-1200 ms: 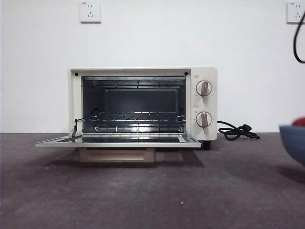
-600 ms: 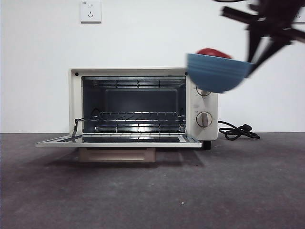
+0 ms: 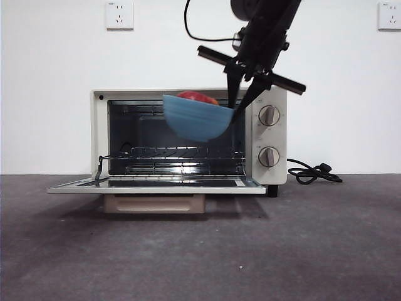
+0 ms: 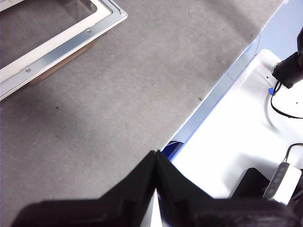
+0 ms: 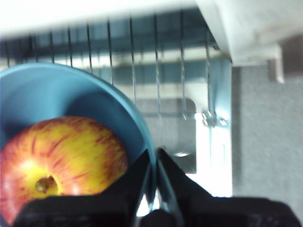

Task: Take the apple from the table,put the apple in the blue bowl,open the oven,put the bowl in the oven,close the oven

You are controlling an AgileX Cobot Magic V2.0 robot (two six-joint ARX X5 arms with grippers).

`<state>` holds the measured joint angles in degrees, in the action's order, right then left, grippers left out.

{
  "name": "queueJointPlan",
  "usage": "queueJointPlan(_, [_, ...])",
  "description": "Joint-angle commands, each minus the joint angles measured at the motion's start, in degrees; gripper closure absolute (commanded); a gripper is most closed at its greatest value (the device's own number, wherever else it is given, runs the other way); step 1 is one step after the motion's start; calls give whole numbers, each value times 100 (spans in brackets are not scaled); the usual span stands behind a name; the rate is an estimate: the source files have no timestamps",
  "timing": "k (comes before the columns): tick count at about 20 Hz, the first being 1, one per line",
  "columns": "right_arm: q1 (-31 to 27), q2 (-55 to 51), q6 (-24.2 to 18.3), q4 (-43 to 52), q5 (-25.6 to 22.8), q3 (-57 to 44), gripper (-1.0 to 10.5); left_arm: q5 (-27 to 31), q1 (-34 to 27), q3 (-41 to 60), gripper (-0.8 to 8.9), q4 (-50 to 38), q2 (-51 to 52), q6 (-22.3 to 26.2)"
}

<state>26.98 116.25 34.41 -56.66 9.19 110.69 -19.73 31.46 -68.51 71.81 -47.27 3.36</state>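
**One bowl held aloft at the oven's mouth**

Front view: one dark arm comes down from the top edge, and the right gripper (image 3: 241,100) is clamped on the rim of the blue bowl (image 3: 195,122). The bowl hangs tilted in the air in front of the upper part of the oven's cavity, clear of the wire rack (image 3: 178,152) below it. The apple (image 3: 196,96) sits inside the bowl, only its red top showing over the rim. The oven (image 3: 188,135) stands on the table (image 3: 200,251) with its door (image 3: 156,184) dropped flat, the two knobs (image 3: 269,115) on its panel beside the gripper. A black cord (image 3: 313,172) lies on the table by the oven, near the wall.

Left wrist view: the left gripper (image 4: 155,163) hangs over bare table with its jaws pressed together and nothing between them. A corner of the lowered door (image 4: 71,35) shows well apart from it.

Right wrist view: the right gripper (image 5: 154,163) has its two jaws pinched on the bowl's wall (image 5: 71,90), one inside and one outside the rim. The apple (image 5: 59,163) rests in the bowl with its yellow patch and brown stem facing the camera. Beyond the rim are the rack's wires (image 5: 142,61) and the oven's cream frame (image 5: 246,28).
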Motion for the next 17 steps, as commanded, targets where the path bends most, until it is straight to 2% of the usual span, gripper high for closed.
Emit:
queueJointPlan(1, [13, 219, 450, 120, -24, 175, 957, 28, 13, 31, 819, 59, 94, -48])
queueJointPlan(4, [13, 426, 772, 140, -142, 188, 957, 46, 9, 31, 819, 57, 181, -63])
queueJointPlan(8, [76, 468, 994, 306, -750, 188, 957, 46, 9, 31, 819, 61, 205, -68])
queueJointPlan(13, [83, 468, 1410, 446, -968, 192, 957, 46, 9, 31, 819, 83, 205, -90])
queueJointPlan(17, [87, 468, 1572, 525, -966, 192, 957, 44, 9, 31, 819, 83, 205, -87])
